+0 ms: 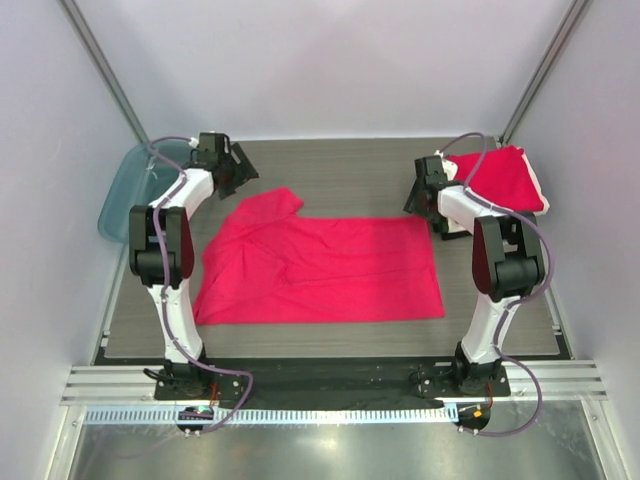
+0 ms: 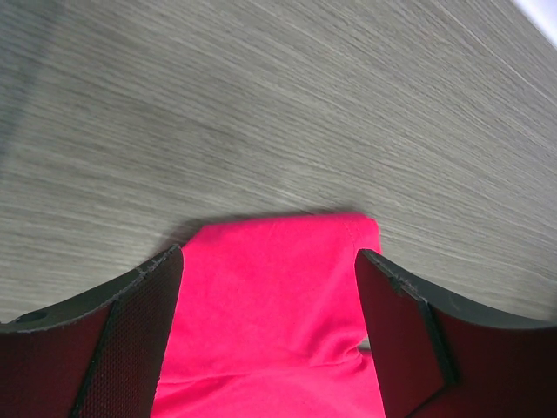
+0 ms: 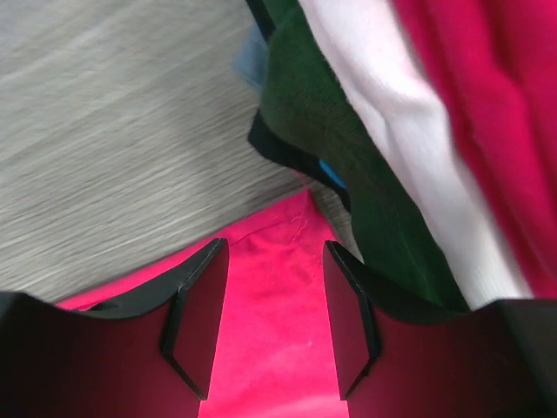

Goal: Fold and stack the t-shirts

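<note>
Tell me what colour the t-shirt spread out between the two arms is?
The t-shirt is plain bright crimson-red, best seen in the top external view.

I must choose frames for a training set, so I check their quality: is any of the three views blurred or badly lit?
Top external view: sharp, evenly lit, only soft shadows beside the spread crimson t-shirt. Left wrist view: the table grain is crisp, with no noticeable motion blur. Right wrist view: the stacked t-shirts look soft, being very near the lens.
</note>
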`<state>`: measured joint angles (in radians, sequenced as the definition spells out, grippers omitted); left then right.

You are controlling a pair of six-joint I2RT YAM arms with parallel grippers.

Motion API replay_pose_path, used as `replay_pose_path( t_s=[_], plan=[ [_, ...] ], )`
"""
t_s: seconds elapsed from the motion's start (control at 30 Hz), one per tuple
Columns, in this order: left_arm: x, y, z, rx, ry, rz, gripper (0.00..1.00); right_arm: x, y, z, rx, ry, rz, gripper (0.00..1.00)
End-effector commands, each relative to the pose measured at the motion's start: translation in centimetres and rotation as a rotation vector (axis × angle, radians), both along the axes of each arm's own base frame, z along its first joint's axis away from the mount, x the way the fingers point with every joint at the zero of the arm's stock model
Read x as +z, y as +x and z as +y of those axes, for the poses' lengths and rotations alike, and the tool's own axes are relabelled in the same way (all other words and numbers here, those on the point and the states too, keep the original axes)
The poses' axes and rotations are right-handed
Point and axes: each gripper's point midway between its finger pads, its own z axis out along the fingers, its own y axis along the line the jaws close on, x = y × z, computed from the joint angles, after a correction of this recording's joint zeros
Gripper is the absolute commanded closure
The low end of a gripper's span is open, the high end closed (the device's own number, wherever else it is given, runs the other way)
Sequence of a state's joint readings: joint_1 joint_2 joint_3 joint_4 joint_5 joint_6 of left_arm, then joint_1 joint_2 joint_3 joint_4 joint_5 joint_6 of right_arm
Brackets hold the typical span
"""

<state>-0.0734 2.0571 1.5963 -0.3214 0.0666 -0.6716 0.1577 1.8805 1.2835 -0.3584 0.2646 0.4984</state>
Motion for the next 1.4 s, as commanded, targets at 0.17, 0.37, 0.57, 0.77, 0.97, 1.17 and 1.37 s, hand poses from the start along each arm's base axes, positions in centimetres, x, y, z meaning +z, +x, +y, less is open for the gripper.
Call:
replay_pose_path(
  t_s=[0.17, 0.37, 0.57, 0.77, 0.97, 1.17, 1.37],
  plan=[
    [-0.2, 1.6, 0.4, -0.016, 0.085, 0.0, 0.22, 0.1, 1.8, -2.1, -0.067, -0.086, -0.019, 0.48],
    [-1.9, 1.8, 0.0, -0.041, 0.103, 0.033, 0.22, -1.2, 2.1, -1.5, -0.046, -0.067, 0.011, 0.64],
    [-2.2, 2.1, -0.4, -0.065, 0.117, 0.037, 0.23, -0.7, 1.9, -1.6, -0.041, -0.066, 0.006, 0.82],
    [-2.3, 2.0, 0.3, -0.059, 0.177, 0.051, 0.21, -0.6, 1.8, -1.7, -0.037, -0.07, 0.004, 0.89],
    [-3.0, 2.2, 0.3, -0.068, 0.186, 0.064, 0.17, -0.7, 1.7, -1.2, -0.018, -0.09, 0.0, 0.95],
    [-3.8, 2.6, -0.3, -0.092, 0.169, 0.079, 0.19, -0.4, 1.7, -1.0, -0.008, -0.125, -0.008, 0.95],
    [-4.6, 2.1, -1.4, -0.123, 0.175, 0.107, 0.28, -0.4, 1.6, -1.0, -0.006, -0.127, -0.006, 0.95]
  ],
)
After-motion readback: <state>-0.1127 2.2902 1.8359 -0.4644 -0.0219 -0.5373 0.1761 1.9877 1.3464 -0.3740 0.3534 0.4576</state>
